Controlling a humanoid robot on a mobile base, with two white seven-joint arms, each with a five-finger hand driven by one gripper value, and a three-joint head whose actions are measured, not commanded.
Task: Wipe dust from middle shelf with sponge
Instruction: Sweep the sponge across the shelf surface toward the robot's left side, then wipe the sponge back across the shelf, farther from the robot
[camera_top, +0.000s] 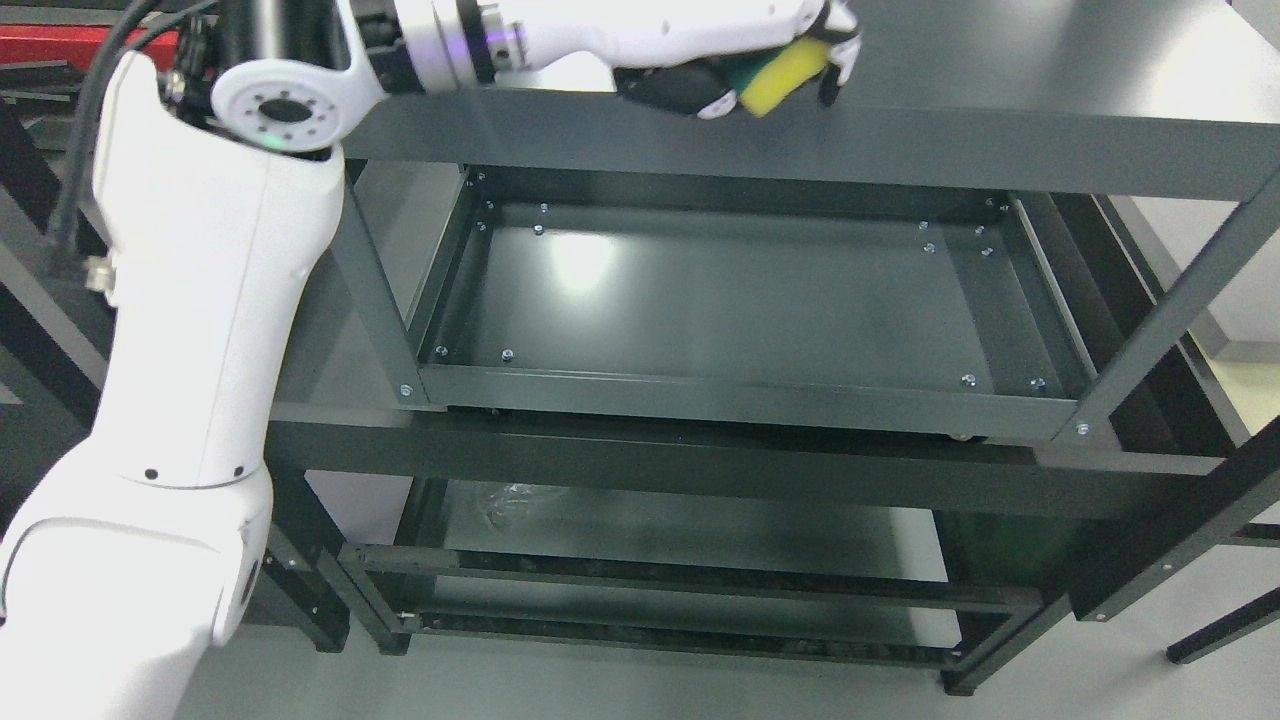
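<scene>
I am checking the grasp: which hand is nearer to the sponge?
Left. The left hand grips the sponge above the middle shelf; the right hand is not visible.

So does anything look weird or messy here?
A bit. The left hand holds the sponge up on the middle shelf, which looks bare. Something clear and crumpled lies on a shelf below.
</scene>
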